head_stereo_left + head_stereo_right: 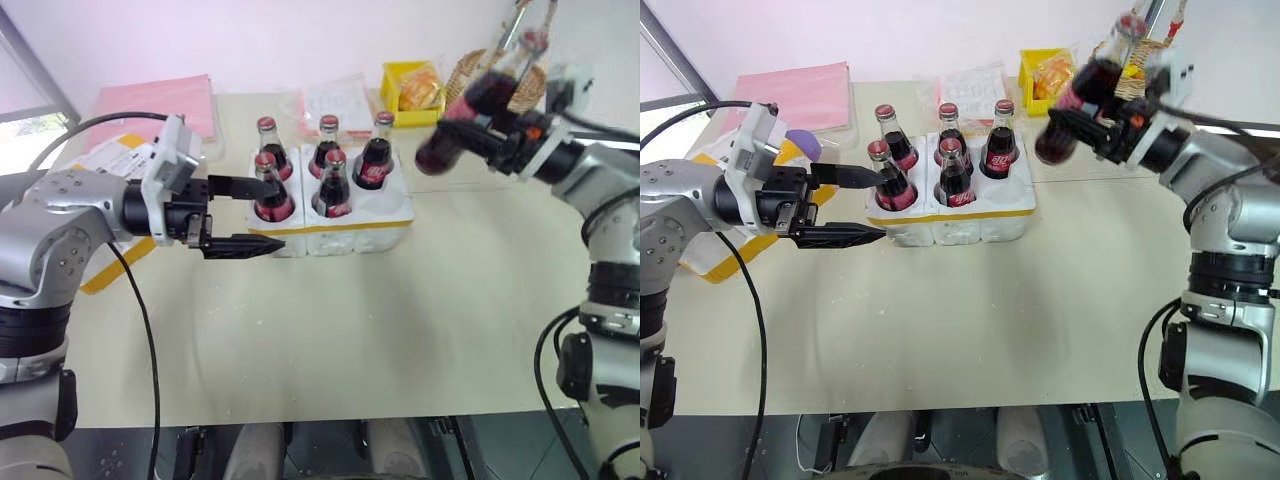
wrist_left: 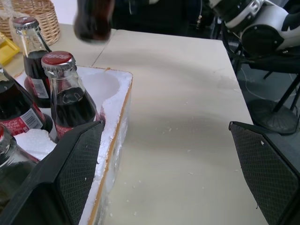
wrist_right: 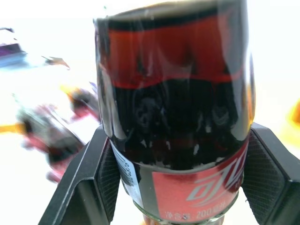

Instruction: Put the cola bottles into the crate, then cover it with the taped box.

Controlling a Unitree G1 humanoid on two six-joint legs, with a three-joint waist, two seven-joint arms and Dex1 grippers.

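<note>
Beige worktop against a pale wall, and the action is up at the back right: the right claw is clenched round the sixth cola bottle, carrying it tilted in the air near a wicker basket, well above the surface, which looks like the carry toward the last vacancy. Five cola bottles already stand upright in the crate, the low white foam block with the yellow band, and the one empty well sits at the front corner nearest that incoming bottle. The left claw hovers released, its two black fingers spread level just beside the crate's near-left corner, probably there to steady the block when the bottle drops in. The taped box waits at the far left behind the left arm, shipping label up, so the covering step is not yet begun. On writing: the wrist camera catches a red label with white Chinese characters and "200" beneath; a crate bottle shows Coca-Cola script. A pink folder and yellow tray lie behind.
</note>
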